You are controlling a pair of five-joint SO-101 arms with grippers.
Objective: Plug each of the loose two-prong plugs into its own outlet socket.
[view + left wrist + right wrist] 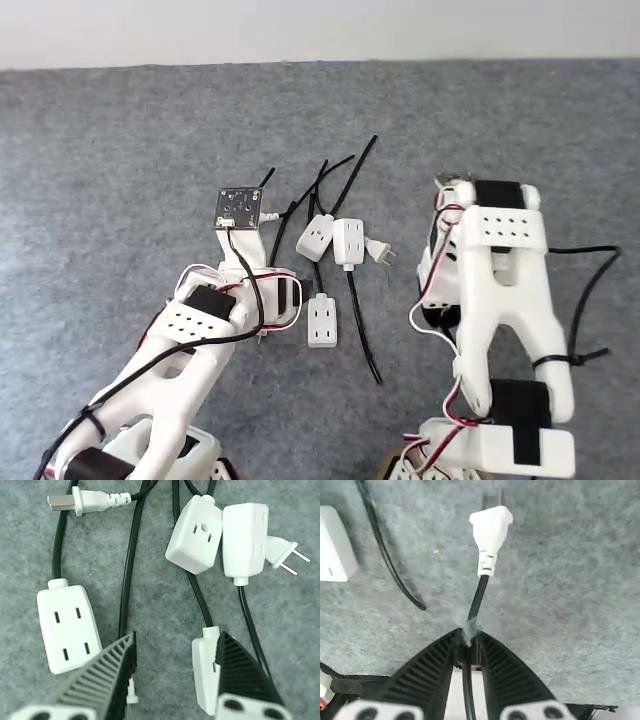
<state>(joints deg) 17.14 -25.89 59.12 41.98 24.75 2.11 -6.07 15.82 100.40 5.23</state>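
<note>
My left gripper (175,639) hangs open over the grey mat. A black cable runs under its left finger. A white socket block (204,672) (322,320) lies against one finger, and a two-outlet block (67,627) lies outside the other. Beyond are two more white blocks (195,535) (245,537), a loose plug (90,501) and a second loose plug (282,555) (380,250). My right gripper (468,641) is shut on the black cable just behind a white two-prong plug (490,527), whose prongs point away over bare mat.
In the high view the socket blocks (315,233) (347,240) and their black cables cluster at the table's middle, between the two arms. A white block's corner (335,545) and a loose cable end (395,575) lie beside the right gripper.
</note>
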